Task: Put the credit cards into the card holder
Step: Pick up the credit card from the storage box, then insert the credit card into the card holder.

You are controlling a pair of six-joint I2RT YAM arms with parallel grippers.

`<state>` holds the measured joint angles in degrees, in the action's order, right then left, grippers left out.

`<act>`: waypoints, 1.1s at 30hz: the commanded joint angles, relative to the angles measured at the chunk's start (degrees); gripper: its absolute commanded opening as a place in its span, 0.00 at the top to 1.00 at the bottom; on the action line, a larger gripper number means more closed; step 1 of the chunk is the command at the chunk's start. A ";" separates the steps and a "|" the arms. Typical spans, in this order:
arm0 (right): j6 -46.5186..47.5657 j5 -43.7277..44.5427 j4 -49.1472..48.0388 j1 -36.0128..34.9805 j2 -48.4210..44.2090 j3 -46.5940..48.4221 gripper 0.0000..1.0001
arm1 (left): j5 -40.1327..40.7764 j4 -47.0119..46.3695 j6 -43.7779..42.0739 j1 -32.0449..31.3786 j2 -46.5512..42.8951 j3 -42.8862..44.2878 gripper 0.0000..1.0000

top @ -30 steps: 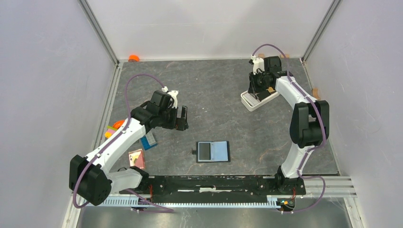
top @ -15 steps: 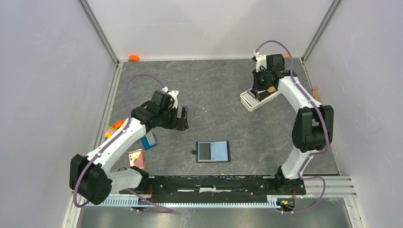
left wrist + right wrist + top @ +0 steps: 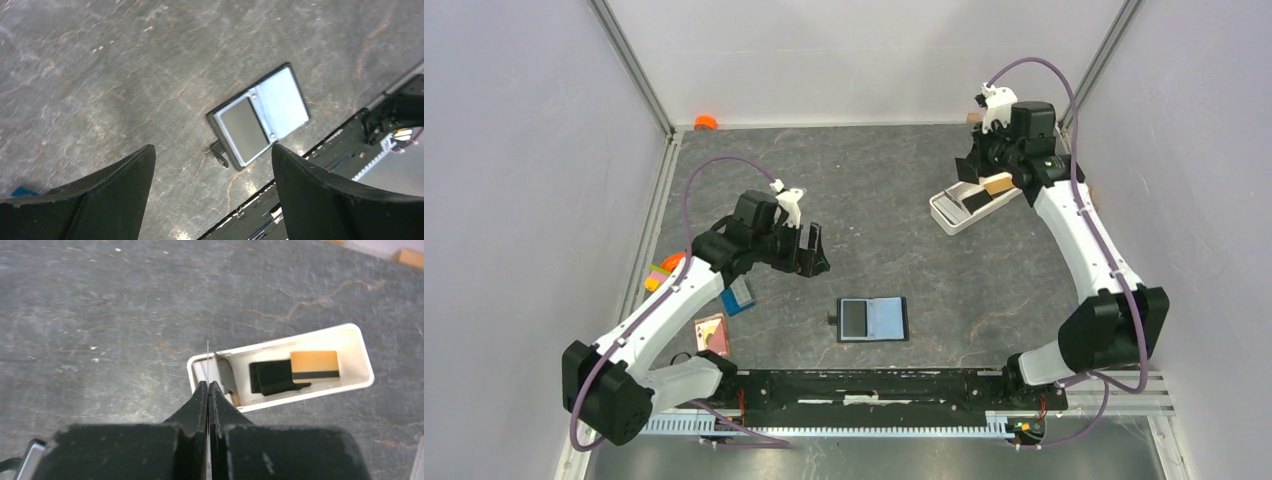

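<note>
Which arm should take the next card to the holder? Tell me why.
Right, probably: the right gripper is shut on a thin card seen edge-on above the tray. The left gripper is open and empty, though nearer the holder.

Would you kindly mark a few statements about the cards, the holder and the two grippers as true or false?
1. The card holder lies open on the table. True.
2. The left gripper is shut on a card. False: its fingers are spread wide and hold nothing.
3. The white tray holds a tan card and a black card. True.
4. The right gripper is open above the card holder. False: it is at one end of the white tray, shut on a thin card seen edge-on.
</note>
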<state>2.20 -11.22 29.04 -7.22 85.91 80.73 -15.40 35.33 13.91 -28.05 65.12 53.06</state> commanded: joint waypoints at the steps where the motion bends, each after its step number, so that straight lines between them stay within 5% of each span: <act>1: -0.49 -5.88 1.74 -4.15 -3.42 0.87 1.00 | -5.84 -4.98 -3.59 -2.75 -2.59 1.69 0.09; 14: -6.34 -35.08 -9.70 -25.12 -8.86 -26.46 1.00 | -18.76 -9.85 -6.93 -11.34 -0.69 0.31 0.09; 21: -11.21 -45.20 -15.97 -29.57 -8.78 -31.16 1.00 | -24.17 -7.56 -8.50 -16.40 3.54 -0.07 0.11; 33: -13.19 -49.64 -19.17 -30.43 -9.65 -30.83 1.00 | -23.45 -5.29 -9.43 -18.96 6.37 0.56 0.60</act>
<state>-10.63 -58.26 12.10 -37.32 77.67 49.25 -37.63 30.11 6.72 -46.48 71.11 53.04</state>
